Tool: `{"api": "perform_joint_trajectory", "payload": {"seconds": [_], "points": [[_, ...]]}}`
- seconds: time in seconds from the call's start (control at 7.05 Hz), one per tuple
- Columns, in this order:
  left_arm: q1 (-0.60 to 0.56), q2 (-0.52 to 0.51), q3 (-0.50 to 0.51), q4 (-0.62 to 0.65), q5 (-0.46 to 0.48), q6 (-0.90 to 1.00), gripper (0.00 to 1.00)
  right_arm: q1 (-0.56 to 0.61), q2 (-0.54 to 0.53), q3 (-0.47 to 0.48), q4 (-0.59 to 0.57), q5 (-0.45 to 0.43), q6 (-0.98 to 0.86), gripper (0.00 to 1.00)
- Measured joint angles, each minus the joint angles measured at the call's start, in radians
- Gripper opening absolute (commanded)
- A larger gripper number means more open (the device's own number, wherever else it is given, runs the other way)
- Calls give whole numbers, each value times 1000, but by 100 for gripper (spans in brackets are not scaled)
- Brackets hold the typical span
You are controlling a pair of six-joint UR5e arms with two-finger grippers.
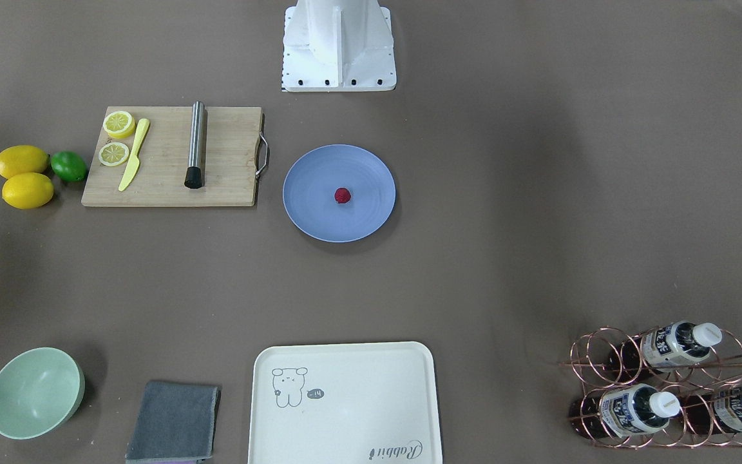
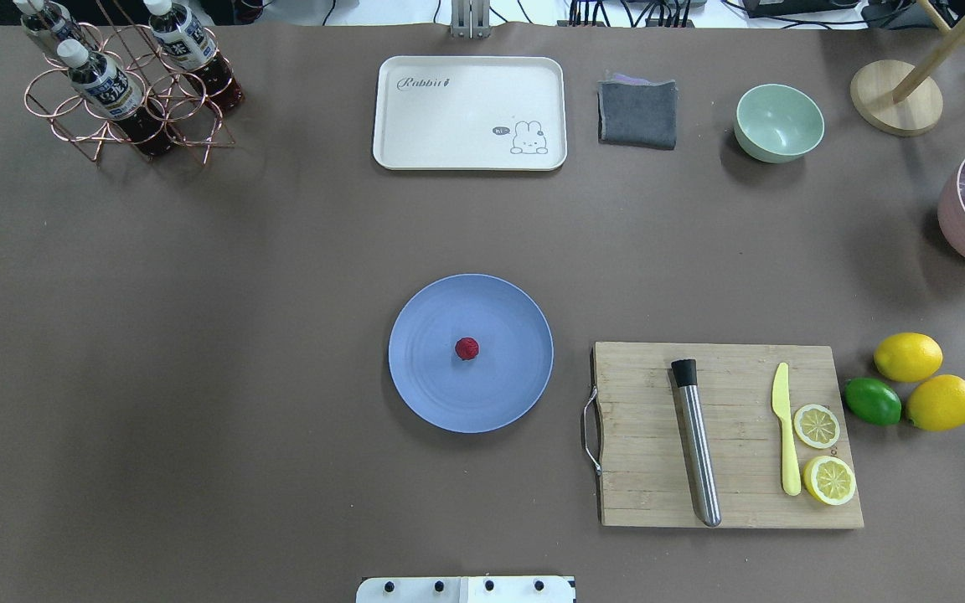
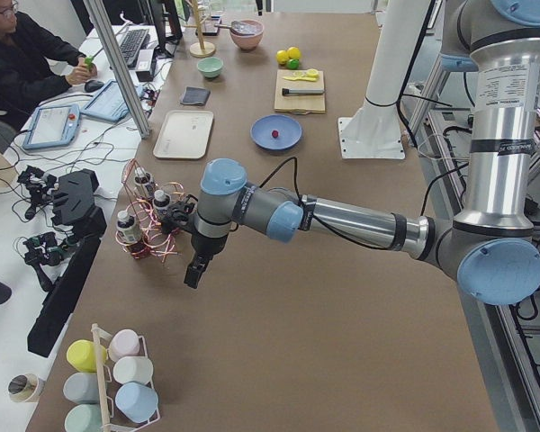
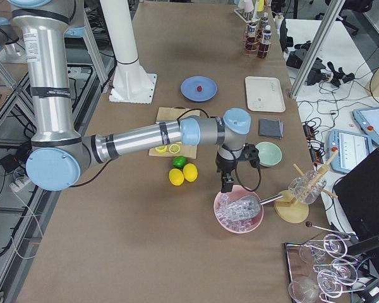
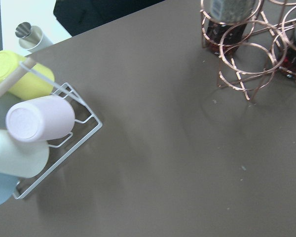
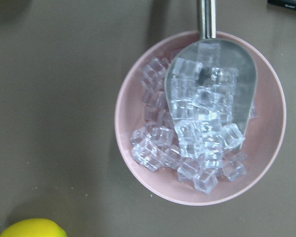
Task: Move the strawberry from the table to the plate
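Observation:
The small dark-red strawberry [image 1: 342,195] [image 2: 467,348] lies at the middle of the round blue plate [image 1: 306,212] [image 2: 424,394], which rests on the grey-brown table [image 1: 506,225]. Neither gripper is near it. My left gripper [image 3: 195,274] hangs over the table's left end beside the copper bottle rack [image 3: 148,216]. My right gripper [image 4: 227,185] hangs over the right end, just above the pink bowl of ice [image 4: 239,211]. Only the side views show them, so I cannot tell whether either is open or shut. The wrist views show no fingers.
A wooden board [image 2: 725,435] with a steel muddler, yellow knife and lemon halves lies right of the plate, with two lemons and a lime [image 2: 872,400] beyond. A cream tray [image 2: 470,113], grey cloth [image 2: 637,113] and green bowl [image 2: 778,122] line the far edge. A person sits at a desk [image 3: 18,54].

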Motion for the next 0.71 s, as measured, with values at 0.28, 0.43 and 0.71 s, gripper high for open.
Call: {"api": "perform_joint_trajectory", "payload": {"seconds": [0.28, 0.43, 0.71], "points": [[-17, 0, 62, 18, -119, 16, 98, 109, -34, -68, 20, 59, -78, 100], [-18, 0, 86, 17, -150, 15, 98, 138, -43, -79, 22, 74, -87, 100], [-19, 0, 112, 16, -167, 15, 98, 167, -53, -83, 23, 95, -91, 100]]}}
